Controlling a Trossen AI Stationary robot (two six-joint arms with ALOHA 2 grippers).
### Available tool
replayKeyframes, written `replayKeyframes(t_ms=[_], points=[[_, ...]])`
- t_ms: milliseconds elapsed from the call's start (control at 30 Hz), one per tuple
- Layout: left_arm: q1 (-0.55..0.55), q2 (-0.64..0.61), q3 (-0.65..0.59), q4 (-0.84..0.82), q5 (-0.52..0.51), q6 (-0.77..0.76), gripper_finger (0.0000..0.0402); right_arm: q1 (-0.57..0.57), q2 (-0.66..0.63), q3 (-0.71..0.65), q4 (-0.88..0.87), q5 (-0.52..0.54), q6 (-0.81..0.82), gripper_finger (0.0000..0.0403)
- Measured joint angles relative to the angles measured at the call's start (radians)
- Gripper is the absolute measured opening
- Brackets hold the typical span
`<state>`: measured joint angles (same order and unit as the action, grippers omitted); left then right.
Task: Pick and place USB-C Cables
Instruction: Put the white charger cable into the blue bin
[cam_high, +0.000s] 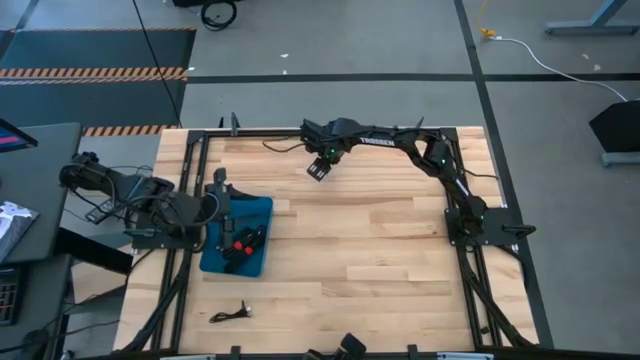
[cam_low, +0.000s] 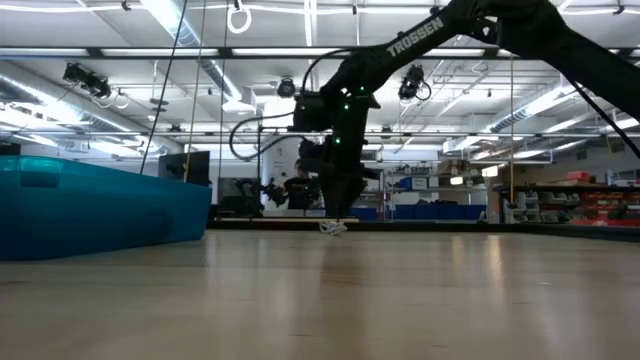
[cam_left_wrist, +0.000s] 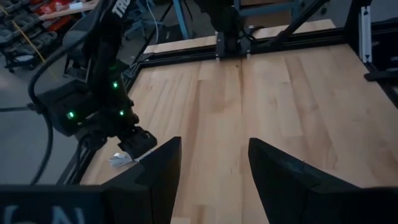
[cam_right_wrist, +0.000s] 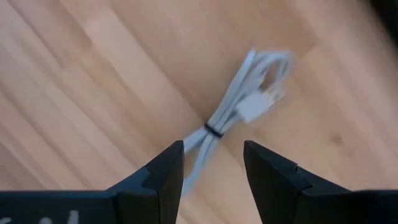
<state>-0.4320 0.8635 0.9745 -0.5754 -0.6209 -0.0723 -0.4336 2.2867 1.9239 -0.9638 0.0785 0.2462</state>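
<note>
A white USB-C cable, bundled with a black tie, lies flat on the wood near the table's far edge. It also shows in the low view and the left wrist view. My right gripper hovers over it, open, pointing down, with the bundle's tail running between its fingers. Several black and red cables lie in a blue tray. One loose black cable lies near the table's near edge. My left gripper waits open at the tray's far end.
The blue tray sits on the table's left side, beside the left arm. A black metal frame runs along the table's edges. Bare wood spans the middle and right of the table.
</note>
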Motion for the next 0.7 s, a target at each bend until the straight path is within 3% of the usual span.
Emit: replayKeyframes(t_ms=[400,500,633,700], points=[[-0.034,-0.001,0.000,0.000,-0.013,-0.023,0.0193,0.017,0.036,0.000,-0.037,-0.020,-0.014,0.0156],[-0.033,-0.001,0.000,-0.001,-0.015,-0.028,0.0191,0.021,0.036,0.000,-0.048,-0.019,-0.029,0.0115],[-0.033,0.000,0.000,-0.002,-0.015,-0.030,0.0190,0.037,0.034,0.000,-0.080,-0.017,-0.071,0.0024],[-0.033,0.000,0.000,-0.013,-0.020,-0.040,0.0190,0.049,0.030,0.000,-0.104,-0.010,-0.096,0.0014]])
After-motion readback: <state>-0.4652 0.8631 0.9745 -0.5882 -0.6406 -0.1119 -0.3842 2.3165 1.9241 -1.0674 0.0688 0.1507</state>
